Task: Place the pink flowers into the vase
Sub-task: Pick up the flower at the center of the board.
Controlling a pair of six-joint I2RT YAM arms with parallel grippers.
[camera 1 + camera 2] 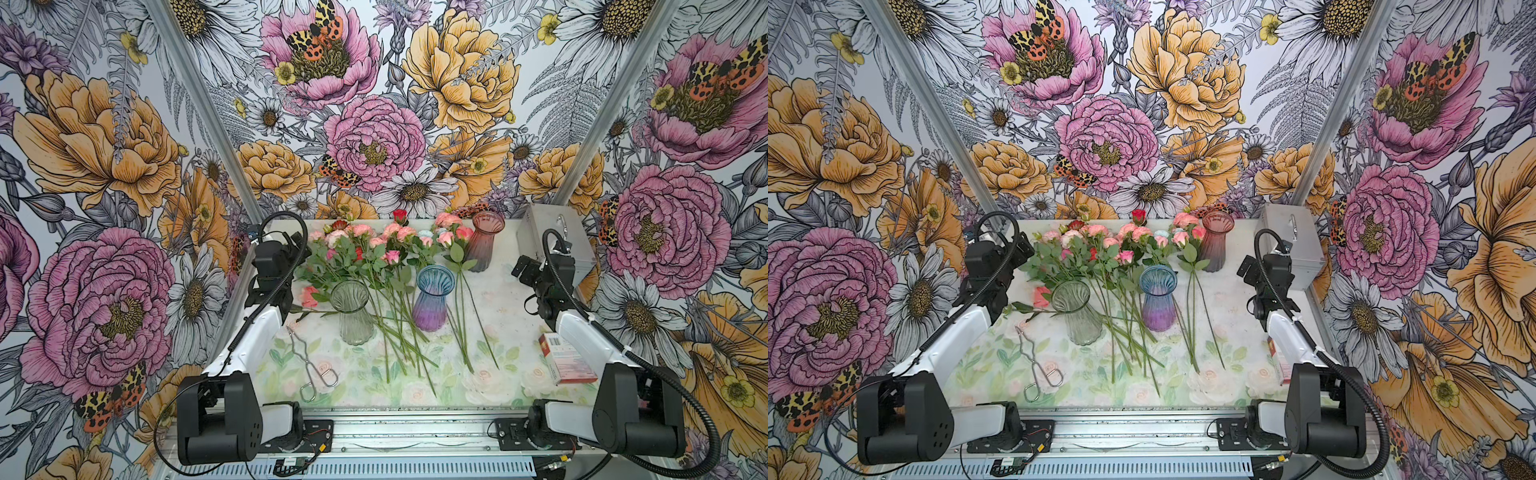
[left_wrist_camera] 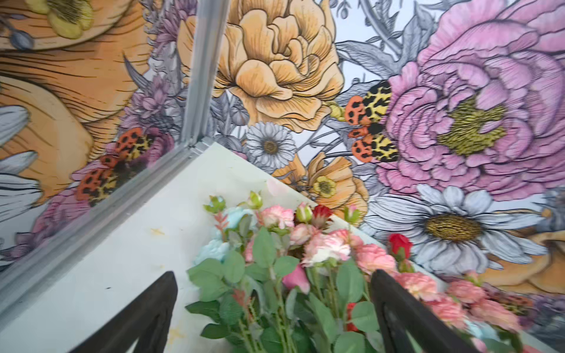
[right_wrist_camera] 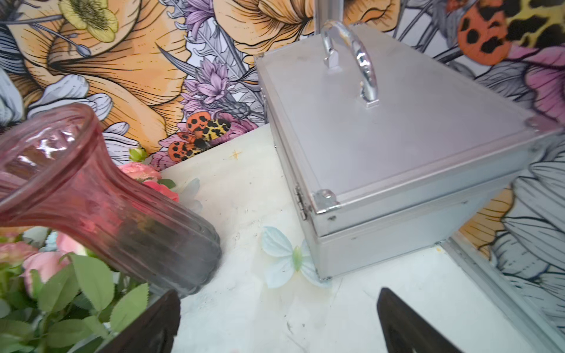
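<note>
Starting at the front edge of the table (image 1: 415,390): metal tongs (image 1: 309,368) lie left of centre, and a red-and-white carton (image 1: 567,361) sits against the right edge. Neither has any part in this job, as I read it.

A step further in, the stem ends fan out toward the front, handy for a pinch low down on the stems. The clear vase (image 1: 351,311) and the blue-and-purple vase (image 1: 434,299) stand upright among them, mouths up, ready to receive. One salmon rose (image 1: 308,296) lies crosswise just left of the clear vase.

Further back, the pink flowers (image 1: 399,232) lie flat in one loose bunch, heads toward the far edge, none in a vase yet. A red rose (image 1: 400,215) and a pale blue bloom (image 2: 232,217) are mixed in, so picking needs care.

The left gripper (image 2: 272,275) hovers over the bunch's left end, jaws spread wide and empty, leaves showing between its fingers; that looks like a lining-up. The right gripper (image 3: 278,292) hangs near the right edge, jaws likewise released, nothing between them but bare table.

By the far edge stands a pink vase (image 1: 484,241), upright just right of the blooms, with a silver case (image 3: 397,146) in the far right corner. Which of the three vases is meant, I cannot tell.
</note>
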